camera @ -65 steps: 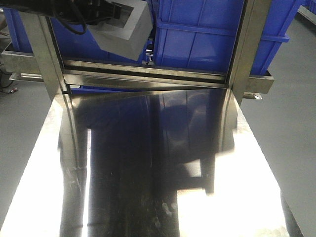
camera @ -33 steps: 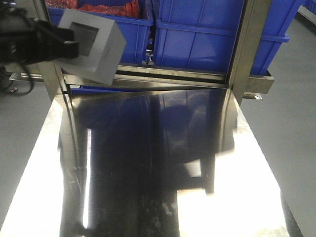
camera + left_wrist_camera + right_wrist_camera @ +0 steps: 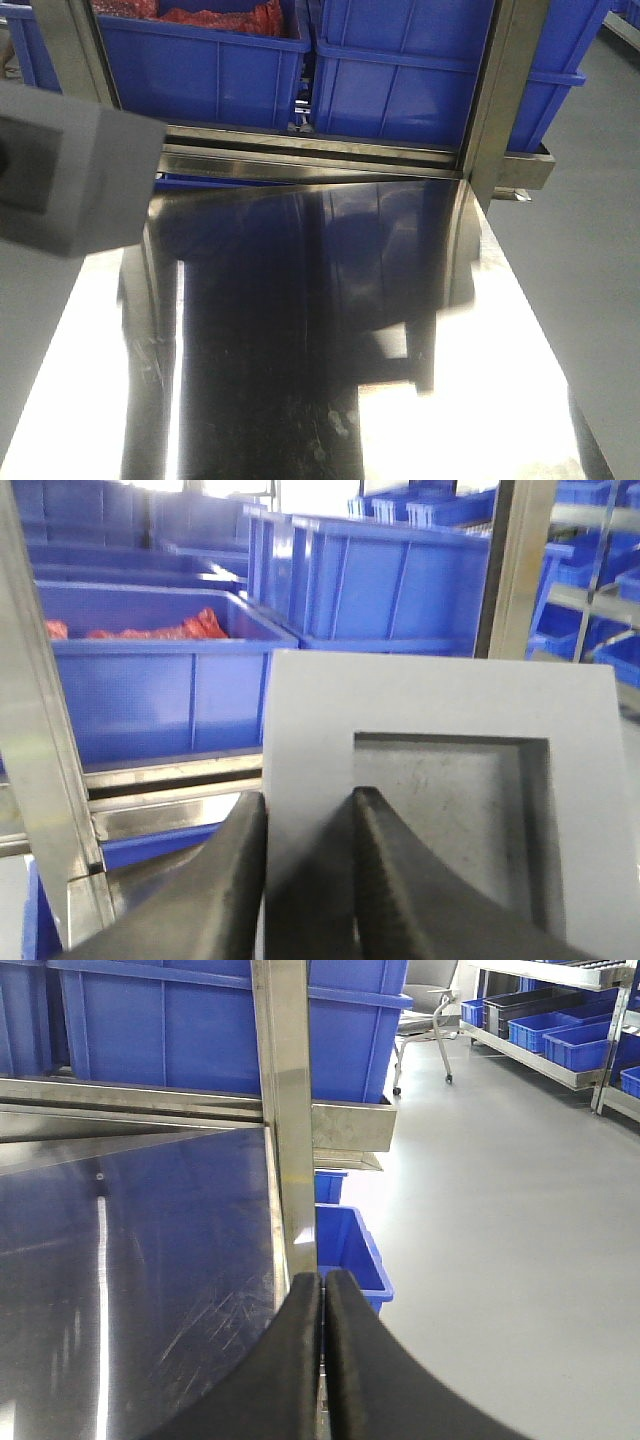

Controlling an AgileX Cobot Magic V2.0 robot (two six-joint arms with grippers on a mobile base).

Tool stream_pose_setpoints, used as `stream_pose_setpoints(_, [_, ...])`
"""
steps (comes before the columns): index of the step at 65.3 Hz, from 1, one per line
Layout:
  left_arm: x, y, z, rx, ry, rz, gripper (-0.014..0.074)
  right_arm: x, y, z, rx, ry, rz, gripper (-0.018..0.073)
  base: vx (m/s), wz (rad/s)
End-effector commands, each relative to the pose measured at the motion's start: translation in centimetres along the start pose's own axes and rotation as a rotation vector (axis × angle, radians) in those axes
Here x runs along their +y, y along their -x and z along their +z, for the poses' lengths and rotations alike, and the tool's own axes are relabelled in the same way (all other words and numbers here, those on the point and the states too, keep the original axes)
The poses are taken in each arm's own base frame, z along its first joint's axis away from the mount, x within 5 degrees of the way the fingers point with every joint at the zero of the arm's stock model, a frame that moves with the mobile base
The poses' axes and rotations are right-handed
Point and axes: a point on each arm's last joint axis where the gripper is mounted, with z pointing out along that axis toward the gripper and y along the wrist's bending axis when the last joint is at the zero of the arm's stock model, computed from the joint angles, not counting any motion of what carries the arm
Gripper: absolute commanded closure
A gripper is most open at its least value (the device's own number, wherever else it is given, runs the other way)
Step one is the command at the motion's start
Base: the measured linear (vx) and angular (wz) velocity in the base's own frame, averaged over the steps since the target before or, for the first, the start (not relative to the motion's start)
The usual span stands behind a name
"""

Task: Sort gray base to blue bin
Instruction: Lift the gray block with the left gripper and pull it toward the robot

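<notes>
Far left of the front view: gray base (image 3: 75,175), large and blurred, cut off by the frame edge, raised in front of the left corner of the shiny steel desk (image 3: 300,380). Along the top, beyond the steel rail (image 3: 300,150): blue bin (image 3: 200,70) with red contents at upper left, neighbouring blue bin (image 3: 400,85) just beside it at upper centre.

Left wrist view, bottom centre: left end effector (image 3: 305,880) clamped on the gray base, with one black finger (image 3: 230,880) against the outside of the left wall and the other inside the shallow square recess. Recessed face turned toward the camera. Red-filled bin at middle left, behind the base and well apart from it.

Right wrist view, bottom centre: right end effector (image 3: 322,1350) closed, fingers pressed together, gripping nothing, near the desk's right edge and below a steel upright (image 3: 283,1110). To the right, a small blue box (image 3: 350,1250) on the gray floor (image 3: 500,1260).
</notes>
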Motion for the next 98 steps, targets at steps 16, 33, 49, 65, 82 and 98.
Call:
stream_pose_setpoints(16, [-0.2,-0.9,-5.7,-0.197,-0.013,-0.018,0.0559,0.0,0.6,0.0,-0.073,-0.001,-0.02,0.0564,0.0,0.0])
stream_pose_setpoints(33, [-0.2,-1.5,-7.4,-0.247,-0.018,-0.016,0.0559,0.0,0.6,0.0,-0.073,-0.001,-0.02,0.0564,0.0,0.0])
stream_pose_setpoints(49, [-0.2,-1.6,-7.3,-0.24,-0.019,-0.02,0.0559,0.0,0.6,0.0,-0.073,-0.001,-0.02,0.0564,0.0,0.0])
stream_pose_setpoints(65, [-0.2,-1.7,-7.3,-0.225,-0.021,-0.018,0.0559,0.0,0.6,0.0,-0.073,-0.001,-0.02,0.0564,0.0,0.0])
stream_pose_setpoints(82, [-0.2,-1.7,-7.3,-0.225,-0.021,-0.018,0.0559,0.0,0.6,0.0,-0.073,-0.001,-0.02,0.0564,0.0,0.0])
stream_pose_setpoints(98, [-0.2,-1.7,-7.3,-0.225,-0.021,-0.018,0.0559,0.0,0.6,0.0,-0.073,-0.001,-0.02,0.0564,0.0,0.0])
